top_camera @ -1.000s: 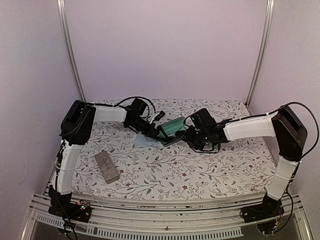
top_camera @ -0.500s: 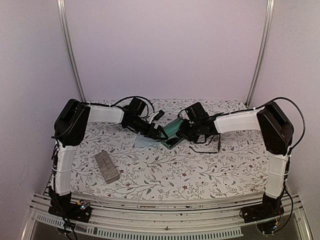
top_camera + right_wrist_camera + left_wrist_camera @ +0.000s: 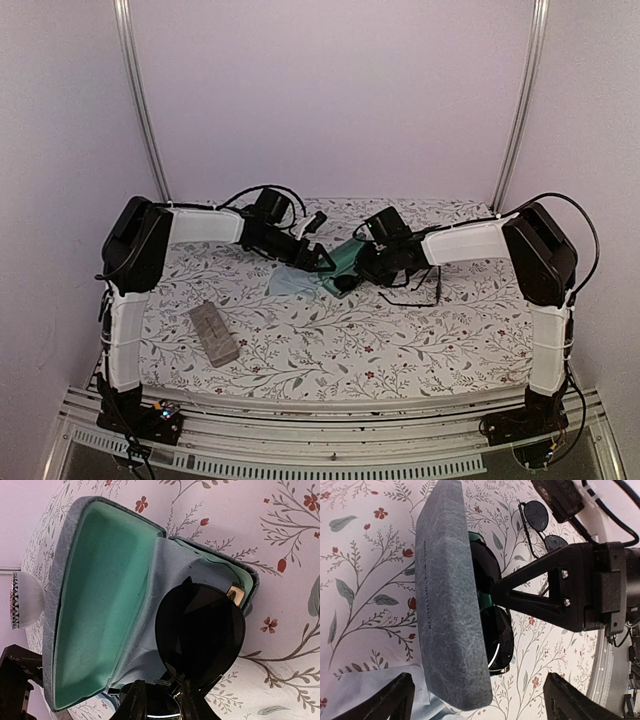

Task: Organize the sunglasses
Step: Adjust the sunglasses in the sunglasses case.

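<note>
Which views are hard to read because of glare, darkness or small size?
Top external: soft, even light, but the case is small and its detail is lost. Left wrist: the case is sharp; nothing is washed out. Right wrist: the green lining is well lit, but the sunglasses lens is almost black, without detail.

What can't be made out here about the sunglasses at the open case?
Right wrist: whether the right gripper pinches the sunglasses; the bottom edge cuts it off.
Left wrist: the case lid hides its inside.
Top: sunglasses too small, tucked behind the right gripper.
</note>
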You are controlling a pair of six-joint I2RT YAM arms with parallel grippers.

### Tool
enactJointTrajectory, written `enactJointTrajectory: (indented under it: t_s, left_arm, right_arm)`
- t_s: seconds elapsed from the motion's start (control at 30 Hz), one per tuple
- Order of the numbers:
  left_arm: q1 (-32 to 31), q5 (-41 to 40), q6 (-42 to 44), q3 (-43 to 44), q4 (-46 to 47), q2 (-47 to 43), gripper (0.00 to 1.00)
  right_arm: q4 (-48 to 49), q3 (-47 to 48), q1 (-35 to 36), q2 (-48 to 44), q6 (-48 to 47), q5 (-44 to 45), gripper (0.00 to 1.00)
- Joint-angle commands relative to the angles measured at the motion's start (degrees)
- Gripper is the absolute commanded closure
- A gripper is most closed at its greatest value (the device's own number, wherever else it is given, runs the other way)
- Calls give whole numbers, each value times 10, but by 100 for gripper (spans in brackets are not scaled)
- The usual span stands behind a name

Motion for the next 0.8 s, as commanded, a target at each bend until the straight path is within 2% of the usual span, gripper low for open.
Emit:
enactJointTrajectory:
  t_s: [0.0,0.17,0.37,0.6,0.77]
  left_arm:
    - [-6,-13,-2,-7,0,-35,8]
    - [-6,-21,-4,-7,-1,-38,9]
    - [-5,-24,-5,-9,0,-35,10]
    - [-5,-26,-9,-11,-1,-34,11]
    - [-4,-27,-11,-16,-1,-38,11]
  right_arm:
    - [3,-6,-6,-13,11,0,75]
    - [62,-55,-6,-64,-3,7,73]
    - [18,-65,-4,-82,17,21,73]
    - [13,-60,-4,-45,43,-6,69]
    - [56,-51,-4,-24,34,-22,69]
